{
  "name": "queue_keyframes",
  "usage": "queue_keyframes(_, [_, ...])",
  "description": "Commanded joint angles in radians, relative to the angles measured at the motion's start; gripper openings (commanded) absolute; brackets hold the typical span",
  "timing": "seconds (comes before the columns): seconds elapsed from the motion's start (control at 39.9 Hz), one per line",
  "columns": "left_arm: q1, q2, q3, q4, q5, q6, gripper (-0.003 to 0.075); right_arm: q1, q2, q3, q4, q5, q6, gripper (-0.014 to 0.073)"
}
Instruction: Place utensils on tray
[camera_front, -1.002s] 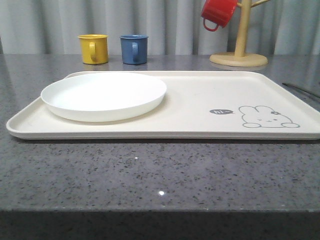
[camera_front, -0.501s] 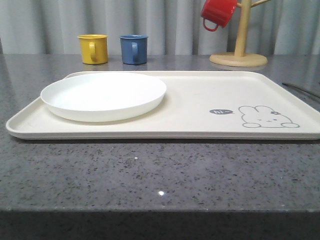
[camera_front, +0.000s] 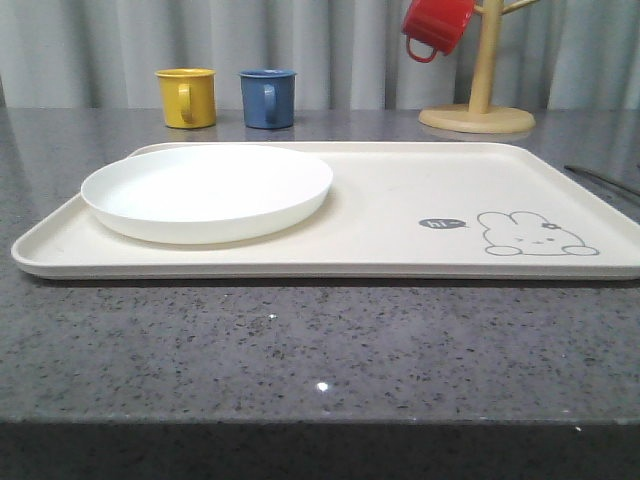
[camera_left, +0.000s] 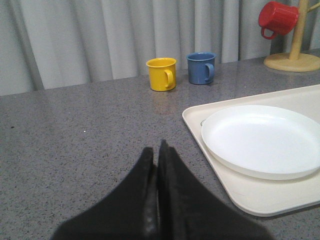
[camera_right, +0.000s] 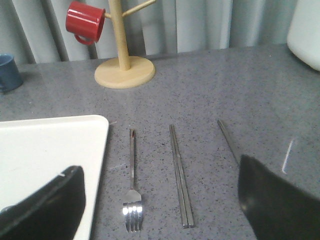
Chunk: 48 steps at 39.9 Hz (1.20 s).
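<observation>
The cream tray (camera_front: 400, 200) with the rabbit drawing lies across the grey table. To its right, on the table top, lie the silver utensils: a fork (camera_right: 132, 175) closest to the tray's corner (camera_right: 45, 145), a pair of chopsticks (camera_right: 179, 175) beside it, and a spoon handle (camera_right: 227, 140) whose lower end is hidden behind one finger. My right gripper (camera_right: 160, 170) hovers open over the fork and chopsticks, touching neither. My left gripper (camera_left: 157, 150) is shut with nothing in it, over bare table left of the tray (camera_left: 240, 192). A thin utensil handle (camera_front: 600, 180) shows at the right edge of the front view.
A round white plate (camera_front: 207, 190) sits on the tray's left half. At the back stand a yellow mug (camera_front: 187, 97) and a blue mug (camera_front: 268, 97). A red mug (camera_front: 437, 25) hangs on a wooden mug tree (camera_front: 483, 70). A white object (camera_right: 305, 30) stands at the far right.
</observation>
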Motion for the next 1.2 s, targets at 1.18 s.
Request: queue_keyframes(1.18, [0.002, 0.013, -0.027, -0.01, -0.085, -0.009, -0.0018, 0.108, 1.114, -0.638, 0.011, 0.35, -0.064, 0.0399])
